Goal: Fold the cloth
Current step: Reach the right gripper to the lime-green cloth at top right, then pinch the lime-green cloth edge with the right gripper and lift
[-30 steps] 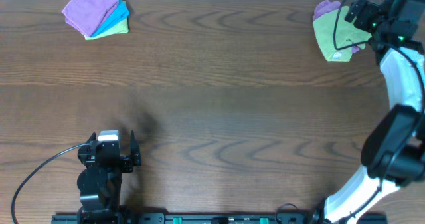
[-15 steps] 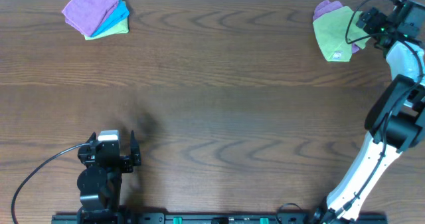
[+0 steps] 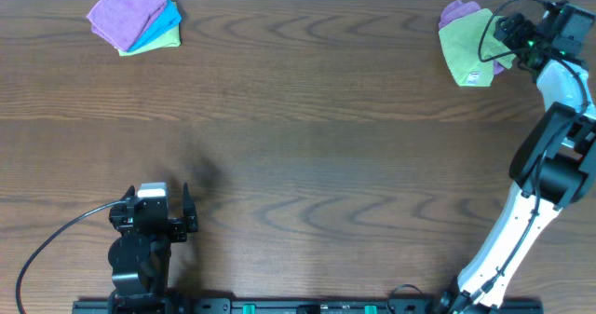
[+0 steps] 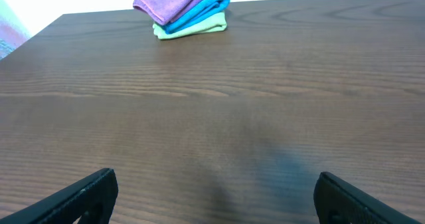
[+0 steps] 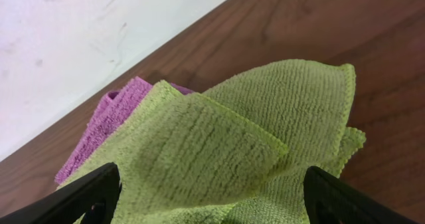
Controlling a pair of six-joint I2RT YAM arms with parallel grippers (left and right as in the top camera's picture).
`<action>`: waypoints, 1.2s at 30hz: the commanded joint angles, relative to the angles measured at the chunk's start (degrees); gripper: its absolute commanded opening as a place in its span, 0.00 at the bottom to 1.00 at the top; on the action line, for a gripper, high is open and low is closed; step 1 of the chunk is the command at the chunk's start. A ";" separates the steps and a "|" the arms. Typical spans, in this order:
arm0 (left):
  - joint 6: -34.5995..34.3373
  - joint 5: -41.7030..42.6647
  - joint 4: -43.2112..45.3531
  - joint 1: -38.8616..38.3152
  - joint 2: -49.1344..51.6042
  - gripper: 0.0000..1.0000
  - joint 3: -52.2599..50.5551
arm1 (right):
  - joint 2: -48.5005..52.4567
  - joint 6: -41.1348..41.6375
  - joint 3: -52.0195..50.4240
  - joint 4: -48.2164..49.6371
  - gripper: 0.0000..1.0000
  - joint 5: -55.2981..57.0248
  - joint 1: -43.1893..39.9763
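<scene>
Overhead shows both my arms at once. My left gripper [image 3: 186, 209] hovers over the near left of the table [image 3: 307, 146]. My right gripper [image 3: 506, 31] is reached out to the far right corner, right at the cloth [image 3: 464, 44]. The cloth is lime green and lies crumpled, not flat, on top of a purple cloth [image 3: 453, 12] that peeks out at its far edge. A small white tag [image 3: 474, 76] shows at its near corner.

Right wrist view is close in. The cloth [image 5: 219, 144] has loose layered flaps and the purple cloth [image 5: 106, 127] sticks out to the left under it. My right gripper [image 5: 212, 197] has its fingers [image 5: 86, 197] spread wide on either side of the cloth, nothing pinched. I cannot tell if they touch it.

Left wrist view: my left gripper [image 4: 212, 194] is spread wide over bare wood and holds nothing. Far ahead is a stack of folded cloths [image 4: 182, 8], purple on top, blue under it, pale green at the bottom. Overhead puts that stack [image 3: 135, 18] at the far left corner, well apart from the cloth.
</scene>
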 commanded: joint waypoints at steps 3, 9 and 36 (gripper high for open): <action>1.01 0.20 -0.44 -0.22 -0.37 0.95 -1.16 | 1.38 0.90 1.16 -0.20 0.88 0.39 -0.04; 1.01 0.20 -0.44 -0.22 -0.37 0.96 -1.16 | 2.12 1.62 1.16 -0.22 0.80 1.20 -0.04; 1.01 0.20 -0.44 -0.22 -0.37 0.95 -1.16 | 3.72 7.04 10.95 -3.52 0.01 -11.96 0.07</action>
